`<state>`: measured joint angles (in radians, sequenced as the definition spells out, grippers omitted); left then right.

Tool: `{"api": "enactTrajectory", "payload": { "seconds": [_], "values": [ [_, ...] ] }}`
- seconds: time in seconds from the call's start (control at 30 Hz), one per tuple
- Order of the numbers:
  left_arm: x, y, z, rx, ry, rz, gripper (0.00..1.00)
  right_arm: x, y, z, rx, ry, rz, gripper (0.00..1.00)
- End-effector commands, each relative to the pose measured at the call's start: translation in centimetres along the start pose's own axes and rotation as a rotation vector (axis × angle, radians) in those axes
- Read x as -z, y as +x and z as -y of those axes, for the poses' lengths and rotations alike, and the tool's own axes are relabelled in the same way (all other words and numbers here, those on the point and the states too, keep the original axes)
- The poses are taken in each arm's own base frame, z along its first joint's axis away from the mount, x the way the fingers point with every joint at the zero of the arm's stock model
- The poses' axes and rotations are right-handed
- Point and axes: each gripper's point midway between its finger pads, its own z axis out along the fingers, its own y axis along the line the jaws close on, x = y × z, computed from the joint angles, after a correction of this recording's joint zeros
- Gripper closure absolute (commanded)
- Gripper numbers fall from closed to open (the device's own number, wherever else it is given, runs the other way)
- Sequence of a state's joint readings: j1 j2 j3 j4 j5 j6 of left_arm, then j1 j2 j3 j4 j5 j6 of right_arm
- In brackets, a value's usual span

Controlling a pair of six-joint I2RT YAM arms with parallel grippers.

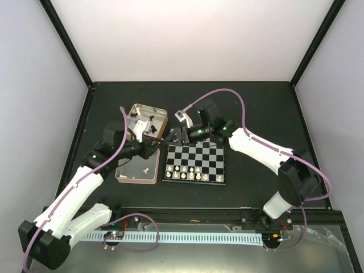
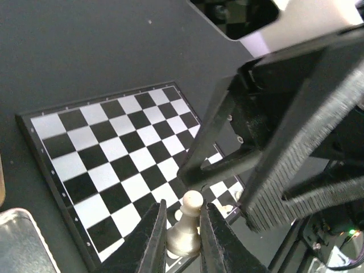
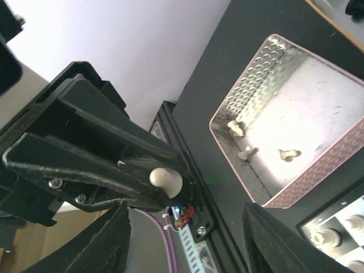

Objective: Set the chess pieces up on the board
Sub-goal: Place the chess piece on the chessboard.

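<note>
- Two grippers met above the far left corner of the board, which lay flat on the table between the arms. We judged this a hand-over, since one piece showed in both wrist views.
- One cream-white pawn (a pawn by its round head, as far as we could tell) was pinched low on its body by the left gripper, whose jaws were closed on it. It was held in the air near that corner, and the low grip left the head free.
- Of the right gripper we noted jaws standing wide apart and holding nothing. The pawn's head showed between them untouched, and we took the wide stance as room for the piece to be carried off.
- Several cream-white pieces stood in the two near rows of the board, so we rated the white side as partly set. The far squares that showed were bare.
- Three cream-white figures lay on their sides in the shallow tin just left of the board, presumably as stock within the left arm's reach.
- One second tin, behind the first, held dark figures (too small for us to count).
</note>
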<state>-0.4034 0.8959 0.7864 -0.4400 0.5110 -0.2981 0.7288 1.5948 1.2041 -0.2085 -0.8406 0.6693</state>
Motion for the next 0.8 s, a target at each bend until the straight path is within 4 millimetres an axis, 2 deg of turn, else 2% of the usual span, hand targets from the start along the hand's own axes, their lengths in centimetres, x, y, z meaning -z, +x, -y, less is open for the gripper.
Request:
{"api": "enactTrajectory", "payload": {
  "seconds": [0.0, 0.1, 0.23, 0.33, 0.6, 0.77],
  "values": [
    [1.3, -1.4, 1.8, -0.197, 0.045, 0.089, 0.91, 1.4, -1.2, -3.9, 0.016, -0.096, 0.034, 0.47],
    [1.7, -1.6, 2.3, -0.293, 0.047, 0.107, 0.92, 1.8, -2.1, -4.9, 0.005, -0.113, 0.065, 0.51],
    [1.8, -1.4, 2.6, -0.453, 0.051, 0.106, 0.93, 2.1, -4.4, -6.3, -0.025, -0.133, 0.131, 0.55],
    [2.0, -1.8, 2.8, -0.554, 0.045, 0.131, 0.92, 2.2, -5.2, -6.4, -0.034, -0.114, 0.149, 0.55],
    [2.8, -2.9, 3.5, -0.648, 0.036, 0.19, 0.91, 1.5, -3.1, -4.7, -0.013, -0.043, 0.044, 0.57],
    [2.8, -3.0, 3.6, -0.673, 0.035, 0.194, 0.91, 0.6, -2.0, -4.9, 0.033, -0.02, -0.023, 0.59]
  ]
}}
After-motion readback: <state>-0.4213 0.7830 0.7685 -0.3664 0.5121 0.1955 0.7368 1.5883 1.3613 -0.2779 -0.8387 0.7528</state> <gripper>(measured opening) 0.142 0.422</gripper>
